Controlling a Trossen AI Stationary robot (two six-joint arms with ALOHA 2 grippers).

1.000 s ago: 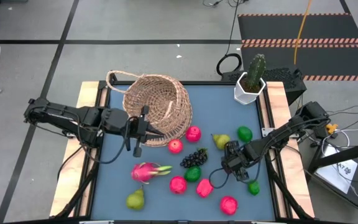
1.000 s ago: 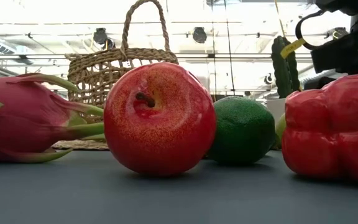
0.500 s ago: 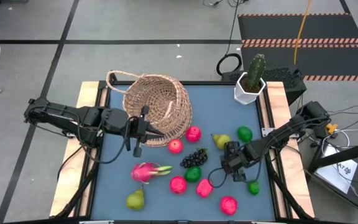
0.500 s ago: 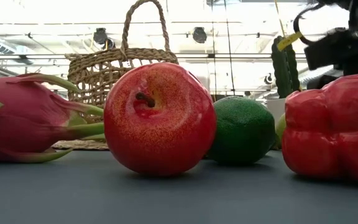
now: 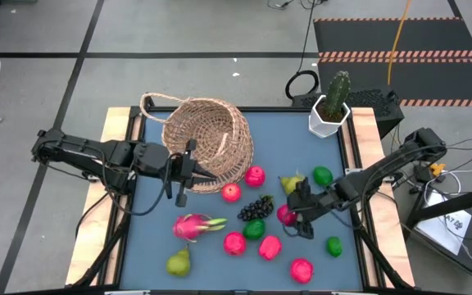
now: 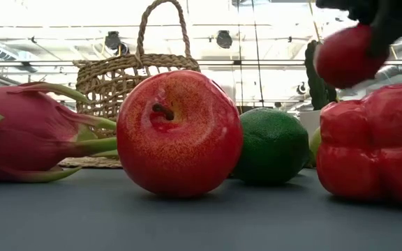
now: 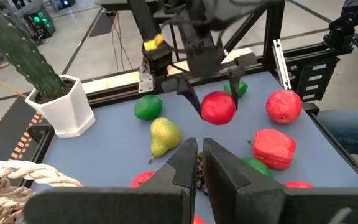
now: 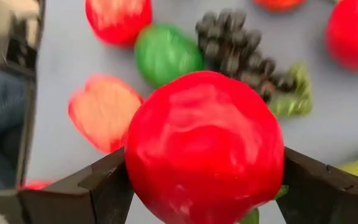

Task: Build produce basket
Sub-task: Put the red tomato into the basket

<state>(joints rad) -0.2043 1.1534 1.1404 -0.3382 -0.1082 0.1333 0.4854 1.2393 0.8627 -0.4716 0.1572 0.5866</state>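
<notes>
The tan woven basket (image 5: pixel 207 135) stands at the table's far left, its loop handle (image 6: pixel 162 28) up. My left gripper (image 5: pixel 210 174) hangs shut just at the basket's near rim; whether it touches the rim, I cannot tell. My right gripper (image 5: pixel 289 215) is right of centre, shut on a round red fruit (image 5: pixel 286 215) above the table. Loose produce lies around on the mat: a dragon fruit (image 5: pixel 193 225), a grape bunch (image 5: pixel 256 207), pears (image 5: pixel 179 262), limes (image 5: pixel 323 175), red fruits (image 5: pixel 234 242) and a red pepper-like piece (image 5: pixel 269 247). My right gripper pinches the red fruit between its two fingers (image 8: pixel 104 183), one on each opposite side (image 8: pixel 138 155) of the ball. The fingers slant down from the table's right side. The fruit is lifted clear of the table, above the grapes and a lime.
A white hexagonal pot with a cactus (image 5: pixel 331 111) stands at the far right corner. Wooden rails (image 5: pixel 113 147) edge the blue mat on both sides. Bare mat (image 5: pixel 150 238) lies at the near left.
My right gripper has risen from the mat, tipping and rolling its wrist, and carries the red fruit up with it. The fruit is now lifted clear and shows high in the low view. The rest of the produce has stayed put.
</notes>
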